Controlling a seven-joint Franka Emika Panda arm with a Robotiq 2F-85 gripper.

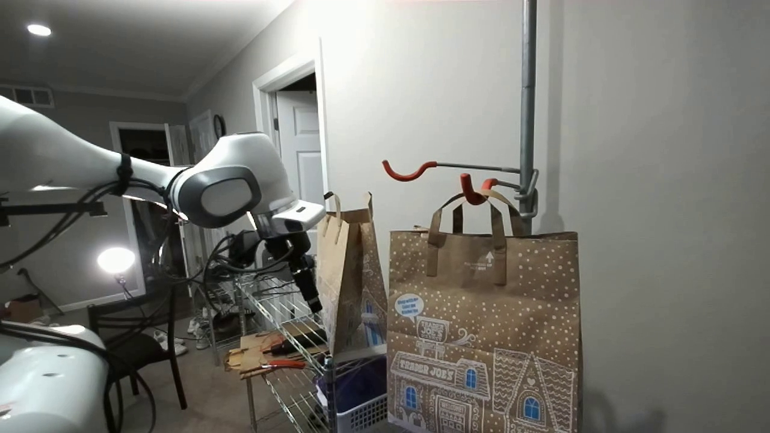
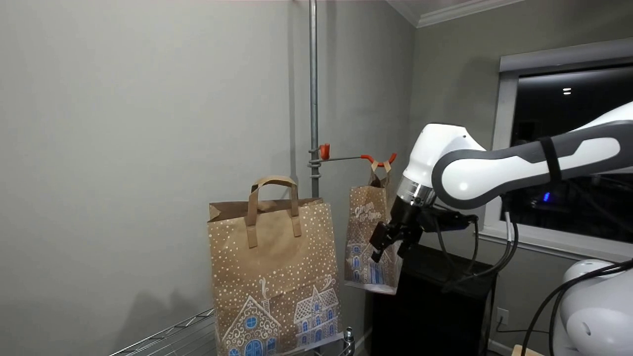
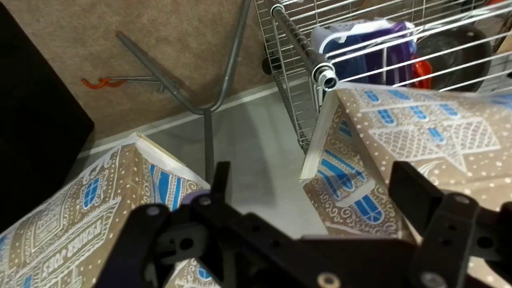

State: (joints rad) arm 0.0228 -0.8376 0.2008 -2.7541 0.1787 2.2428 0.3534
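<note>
Holding the hand [image 3: 313,178] spread wide toward the pole [image 1: 528,108], near a paper bag [image 1: 484,307] hung from it and a second bag [image 2: 274,257].

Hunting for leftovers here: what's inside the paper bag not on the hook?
In an exterior view, only upper inner wall shows inside the unhooked paper bag; its printed front covers anything lower.

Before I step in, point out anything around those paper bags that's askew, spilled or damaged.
One mild oddity: the printed brown paper shopping bag on the silver wire rack stands right at the rack's end, and its side panel folds inward, so it looks slightly caved in. I see no spill or tear.
</note>
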